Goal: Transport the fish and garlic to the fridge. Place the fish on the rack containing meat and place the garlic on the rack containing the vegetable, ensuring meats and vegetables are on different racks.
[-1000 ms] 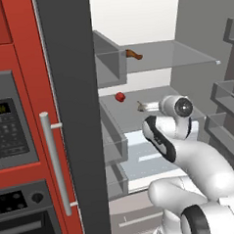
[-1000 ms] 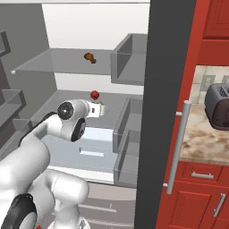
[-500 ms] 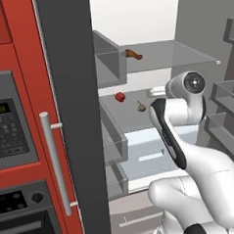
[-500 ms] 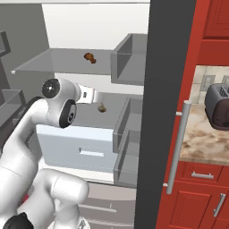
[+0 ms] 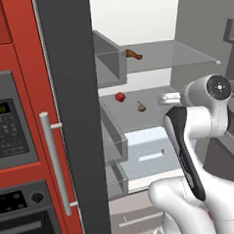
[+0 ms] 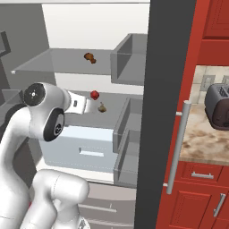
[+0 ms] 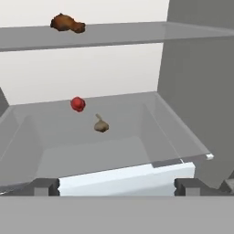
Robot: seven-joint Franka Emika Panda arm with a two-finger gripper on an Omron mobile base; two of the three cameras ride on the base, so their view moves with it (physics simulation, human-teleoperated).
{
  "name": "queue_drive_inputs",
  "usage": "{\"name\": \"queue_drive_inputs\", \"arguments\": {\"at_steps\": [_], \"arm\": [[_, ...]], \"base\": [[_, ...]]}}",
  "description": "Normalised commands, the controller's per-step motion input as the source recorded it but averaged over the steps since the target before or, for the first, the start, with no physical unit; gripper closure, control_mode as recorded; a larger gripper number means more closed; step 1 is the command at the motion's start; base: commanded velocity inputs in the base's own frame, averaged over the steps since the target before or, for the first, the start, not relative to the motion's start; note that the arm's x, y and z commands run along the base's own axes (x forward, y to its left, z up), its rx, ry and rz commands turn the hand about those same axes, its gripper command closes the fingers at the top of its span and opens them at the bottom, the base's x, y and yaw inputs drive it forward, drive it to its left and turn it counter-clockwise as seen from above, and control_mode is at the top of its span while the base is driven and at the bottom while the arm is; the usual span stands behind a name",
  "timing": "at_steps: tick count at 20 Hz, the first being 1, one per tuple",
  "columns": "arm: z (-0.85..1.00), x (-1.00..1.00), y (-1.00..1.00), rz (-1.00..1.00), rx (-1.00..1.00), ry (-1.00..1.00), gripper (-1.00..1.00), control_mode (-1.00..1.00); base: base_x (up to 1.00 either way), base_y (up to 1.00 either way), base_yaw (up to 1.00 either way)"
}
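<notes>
The garlic [image 7: 101,124] lies mid-shelf in the fridge [image 5: 132,20], near the small red vegetable [image 7: 77,103], so we judge that half done. Our pincer [image 7: 117,186] is spread apart, empty; the fish remains.

Everything I look at is lit evenly and flatly, with no lamp or window I can place; the white back wall of the fridge [image 5: 133,25] is the brightest patch and nearly washes out, while its dark grey door [image 6: 167,89] stays dull and free of glare. Shadows are faint, perhaps just a soft grey shading under the clear shelves [image 7: 137,34]. Edges look slightly soft and blocky, small items on the shelves blur into blobs, and straight lines stay straight to the borders.
</notes>
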Motion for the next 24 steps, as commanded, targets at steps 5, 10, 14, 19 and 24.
{"name": "queue_drive_inputs", "arguments": {"at_steps": [5, 10, 14, 19, 24], "arm": [[0.16, -0.52, 0.00, 0.00, 0.04, 0.05, -1.00, -1.00], [0.29, -0.42, 0.02, 0.00, 0.05, 0.11, -1.00, -1.00], [0.24, -0.23, 0.03, 0.00, 0.02, 0.13, -1.00, -1.00], [0.08, -0.20, 0.12, 0.00, 0.00, 0.12, -1.00, -1.00], [0.00, -0.36, 0.20, 0.00, 0.00, 0.01, -1.00, -1.00]], "base": [[0.00, 0.00, 0.00], [0.00, 0.00, 0.00], [0.00, 0.00, 0.00], [0.00, 0.00, 0.00], [0.00, 0.00, 0.00]]}}
